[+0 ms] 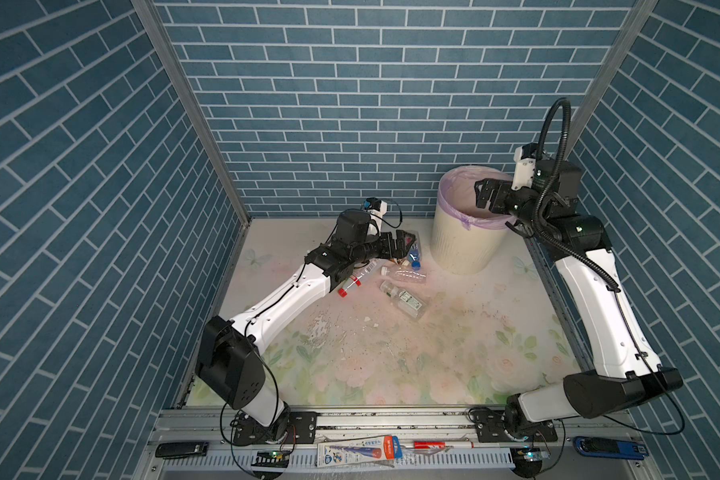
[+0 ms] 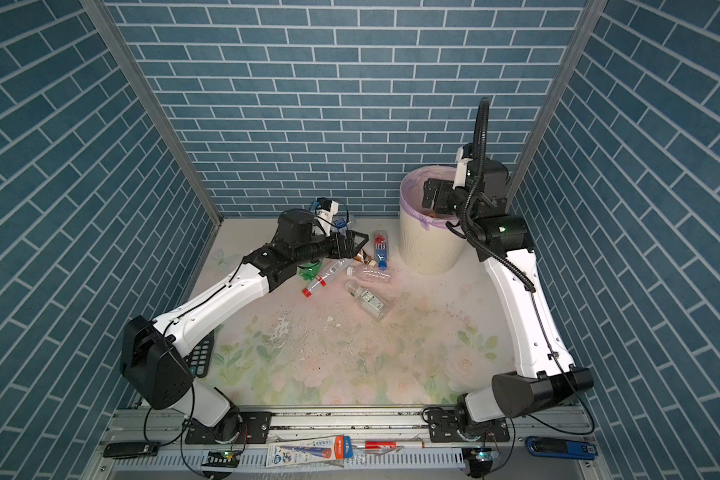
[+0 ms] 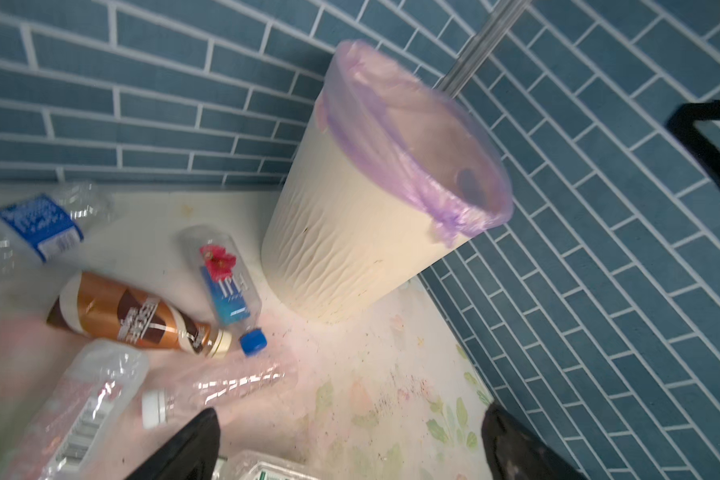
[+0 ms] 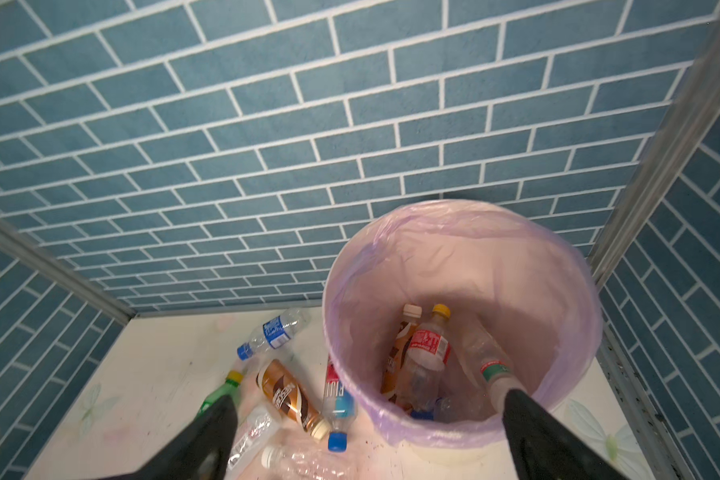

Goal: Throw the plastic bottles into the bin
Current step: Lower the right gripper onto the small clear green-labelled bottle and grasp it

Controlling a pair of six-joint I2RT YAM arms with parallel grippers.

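At 1 o'clock on the table [image 1: 433, 357], counting 12 as the back wall [image 1: 391, 104], the bin [image 1: 460, 249] stands upright close to the corner, on the side where your right gripper [image 1: 484, 195] works. Its lilac liner [image 3: 412, 166] is folded over the rim, I judge so the bag cannot slide in under a falling load. That right gripper hangs above the bin's mouth with its jaws spread wide and nothing between them. It reads as the drop position, since the right wrist view shows at least 3 binned bottles [image 4: 427, 353] resting at the bottom. The other plastic bottles [image 2: 368, 274] lie on their sides in a loose heap from 11 to 12 o'clock, several of them touching. Among them are a brown bottle [image 3: 134, 316], a blue-capped bottle [image 3: 229, 286] near the bin's foot, a green bottle [image 2: 308, 272] at the heap's 9 o'clock edge, and clear ones. Your left gripper [image 2: 356, 245] hovers over that heap, jaws fully apart and empty, likely so it can straddle a body crosswise. Round bottles lying flat can roll, so pick 1 at the heap's edge and close across its middle. Leave the calculator [image 2: 200, 357] at 8 o'clock alone, because it is not a bottle.
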